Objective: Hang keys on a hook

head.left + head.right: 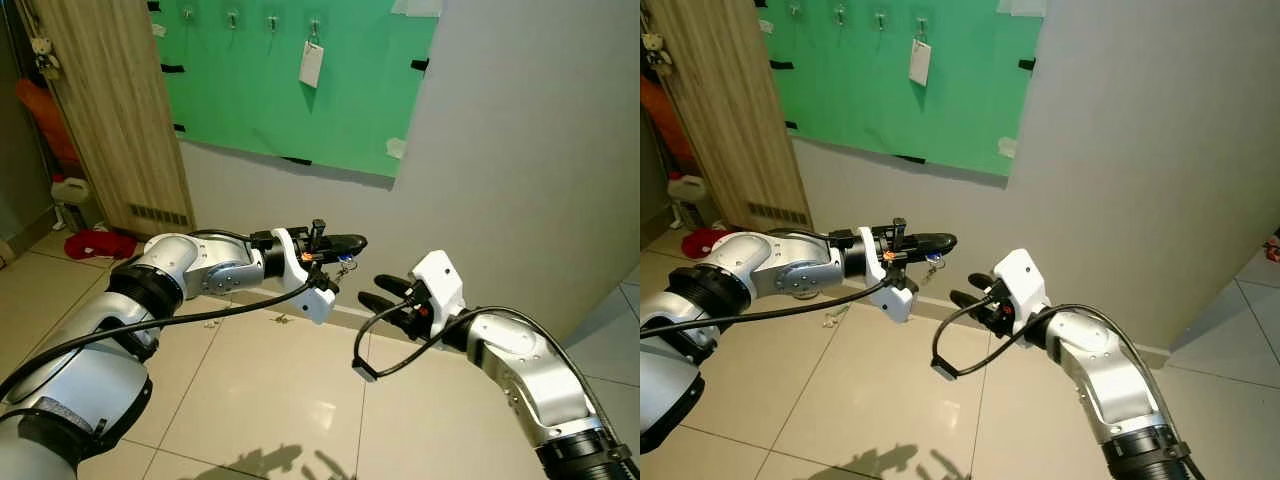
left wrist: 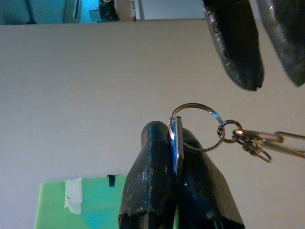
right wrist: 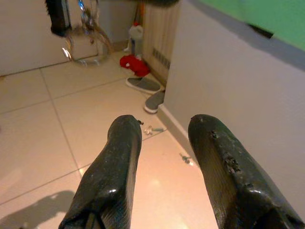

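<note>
Two fingers of my left gripper (image 1: pixel 345 243) pinch the keys (image 2: pixel 200 131) by a flat tab so the ring dangles free for a hook (image 1: pixel 314 26) on the green board (image 1: pixel 350 110) above, while my right gripper (image 1: pixel 385 292) waits spread just beside.

We see even, fairly bright indoor light; a soft glare patch sits on the floor tiles (image 1: pixel 320 405) beside faint arm shadows. The wrist views are tinted, with near fingers (image 3: pixel 112 181) fairly sharp.
</note>
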`<state>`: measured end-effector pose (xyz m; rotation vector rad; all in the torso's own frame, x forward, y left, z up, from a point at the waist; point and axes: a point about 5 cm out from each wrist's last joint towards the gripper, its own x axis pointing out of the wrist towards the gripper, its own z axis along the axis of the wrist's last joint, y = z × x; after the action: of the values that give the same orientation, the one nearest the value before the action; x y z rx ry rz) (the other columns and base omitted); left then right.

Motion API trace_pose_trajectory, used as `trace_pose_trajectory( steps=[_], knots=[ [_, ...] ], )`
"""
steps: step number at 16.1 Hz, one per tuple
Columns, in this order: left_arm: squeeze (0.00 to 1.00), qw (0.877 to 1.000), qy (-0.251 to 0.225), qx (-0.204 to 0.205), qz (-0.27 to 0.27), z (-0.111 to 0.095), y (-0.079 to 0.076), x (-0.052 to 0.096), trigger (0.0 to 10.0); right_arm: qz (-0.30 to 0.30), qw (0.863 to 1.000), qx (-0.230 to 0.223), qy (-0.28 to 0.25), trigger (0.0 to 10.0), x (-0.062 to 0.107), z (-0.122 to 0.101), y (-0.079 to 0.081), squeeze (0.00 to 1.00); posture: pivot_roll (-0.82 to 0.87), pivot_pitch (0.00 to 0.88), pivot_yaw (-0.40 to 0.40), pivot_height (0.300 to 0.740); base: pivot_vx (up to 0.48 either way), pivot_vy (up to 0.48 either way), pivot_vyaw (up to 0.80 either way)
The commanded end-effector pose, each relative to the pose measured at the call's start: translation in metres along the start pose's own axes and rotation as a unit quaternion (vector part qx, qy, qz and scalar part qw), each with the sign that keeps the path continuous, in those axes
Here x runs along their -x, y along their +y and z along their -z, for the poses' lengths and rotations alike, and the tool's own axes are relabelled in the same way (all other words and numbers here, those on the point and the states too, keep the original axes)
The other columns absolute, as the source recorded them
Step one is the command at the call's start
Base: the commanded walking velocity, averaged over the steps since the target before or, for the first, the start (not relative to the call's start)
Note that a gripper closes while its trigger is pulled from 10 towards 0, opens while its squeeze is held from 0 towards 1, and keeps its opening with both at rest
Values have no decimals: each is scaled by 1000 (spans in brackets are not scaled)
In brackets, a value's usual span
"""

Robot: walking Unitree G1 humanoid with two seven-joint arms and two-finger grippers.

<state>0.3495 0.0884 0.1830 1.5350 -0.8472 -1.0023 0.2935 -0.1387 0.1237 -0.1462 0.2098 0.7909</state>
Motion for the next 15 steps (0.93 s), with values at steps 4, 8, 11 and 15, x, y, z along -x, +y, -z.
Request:
trace_pose_trajectory(
  steps=[4, 8, 11, 15],
  knots=[
    [0, 1000, -1, 5, -5, -2, 3, -2, 10000, 20, 1000, 16, -6, 10000, -2, -4, -3, 0, -90, 0, -37, 740, 0, 0, 0],
    [0, 1000, -2, 4, -4, -2, 3, -3, 10000, 15, 999, -10, -27, 10000, -3, -11, -4, 0, -90, 0, -36, 740, 0, 0, 0],
    [0, 1000, 0, 4, -3, -2, 2, -3, 10000, -14, 999, -18, -38, 10000, -3, -18, 1, 0, -89, 0, -38, 740, 0, 0, 0],
    [0, 1000, -2, 2, -2, -2, 2, -2, 10000, -36, 998, -30, -47, 10000, -1, -22, 3, 0, -89, 0, -37, 740, 0, 0, 0]
  ],
)
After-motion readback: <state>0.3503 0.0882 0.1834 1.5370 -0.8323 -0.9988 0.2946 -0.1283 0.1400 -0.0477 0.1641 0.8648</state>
